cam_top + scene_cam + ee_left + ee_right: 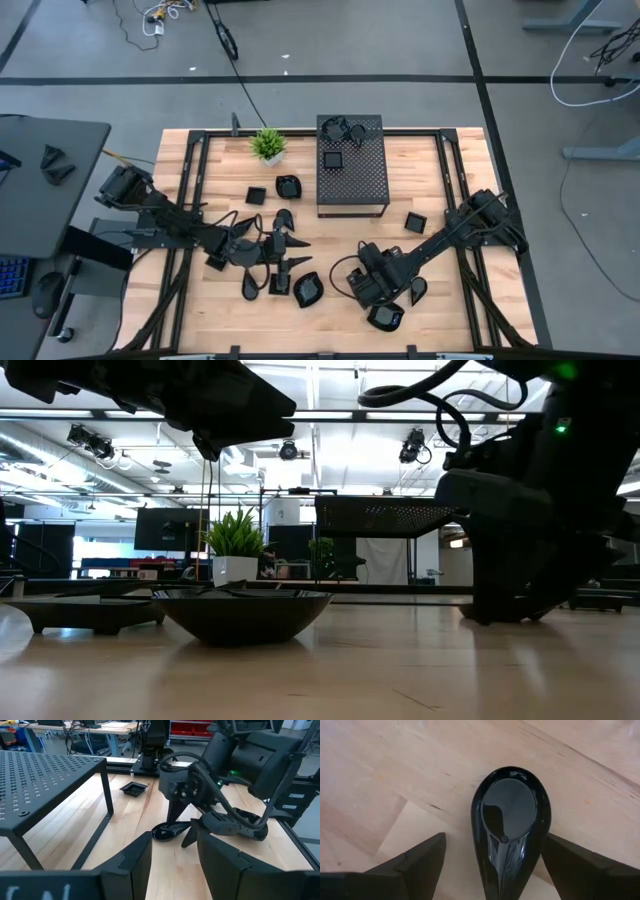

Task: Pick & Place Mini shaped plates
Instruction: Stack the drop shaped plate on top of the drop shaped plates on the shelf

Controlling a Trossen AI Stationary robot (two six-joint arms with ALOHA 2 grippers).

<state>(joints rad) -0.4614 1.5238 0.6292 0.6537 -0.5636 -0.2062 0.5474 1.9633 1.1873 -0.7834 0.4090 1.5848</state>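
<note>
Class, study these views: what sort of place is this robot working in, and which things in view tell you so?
Probably a robotics lab or workshop in an open industrial hall. Signs: a wooden workbench on a bare concrete floor crossed by loose cables, exposed ceiling ducts and lights, and further work tables behind.

Right wrist view: teardrop plate [510,827] cut off at bottom edge, narrow end out of frame. My right gripper [492,865] fingers cropped at lower corners. Low view: near dish [240,615] hides plates behind it; I can't tell their shapes. High view: plates on perforated box [351,165] too small to make out shape.
</note>
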